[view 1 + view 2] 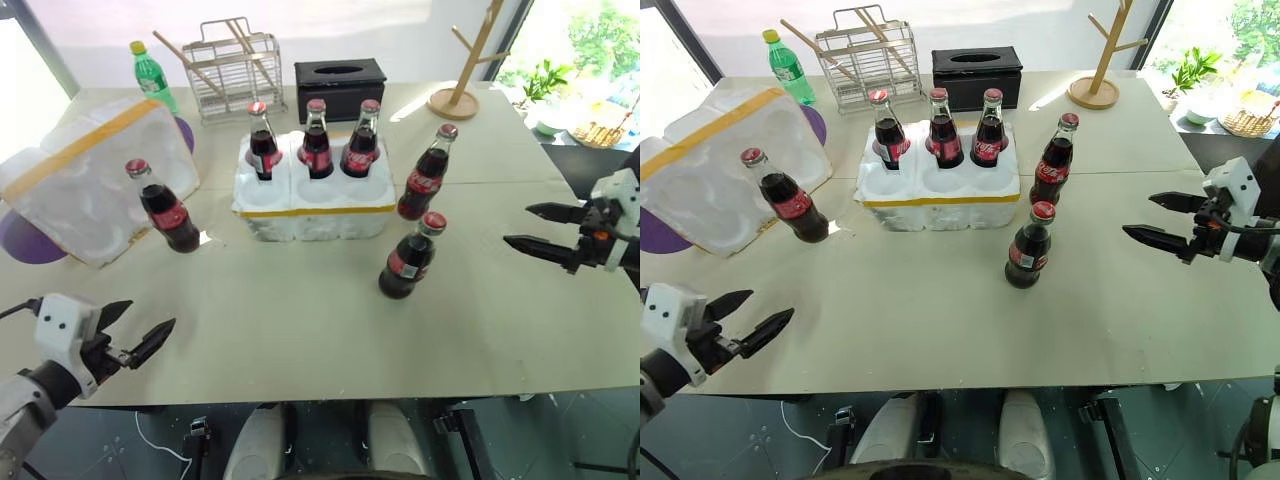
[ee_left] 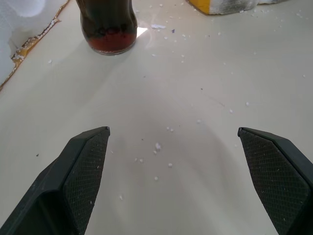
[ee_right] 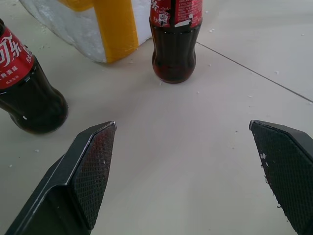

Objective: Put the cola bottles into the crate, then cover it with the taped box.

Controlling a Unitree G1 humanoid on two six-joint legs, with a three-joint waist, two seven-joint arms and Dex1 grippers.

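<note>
Two foam pieces and six bottles make up the job, and the crate [image 1: 314, 190] serves as landmark. Biggest is the taped box [image 1: 95, 180], lying tilted on the table well to the crate's left with its hollow side facing the camera; it is likely feather-light yet bulky and crumbly, so I judge it wants both grippers pressing gently on opposite outer walls, not on a thin edge. The crate itself is low, stiff foam with a yellow band, and probably light enough to slide if a bottle is pushed in askew. Three cola bottles [image 1: 317, 140] already stand in its back row, while the front wells are empty. One loose bottle [image 1: 163, 206] stands between the crate and the taped box; another [image 1: 426, 172] stands just beside the crate's right end, and a third [image 1: 409, 256] sits near its front right corner. Being glass, they look smooth, breakable and fairly heavy, so the narrow waist below the shoulder seems the safest hold. Both grippers, the left gripper [image 1: 135, 332] and the right gripper [image 1: 528, 226], are spread wide with nothing between their fingers, each well apart from the crate.
</note>
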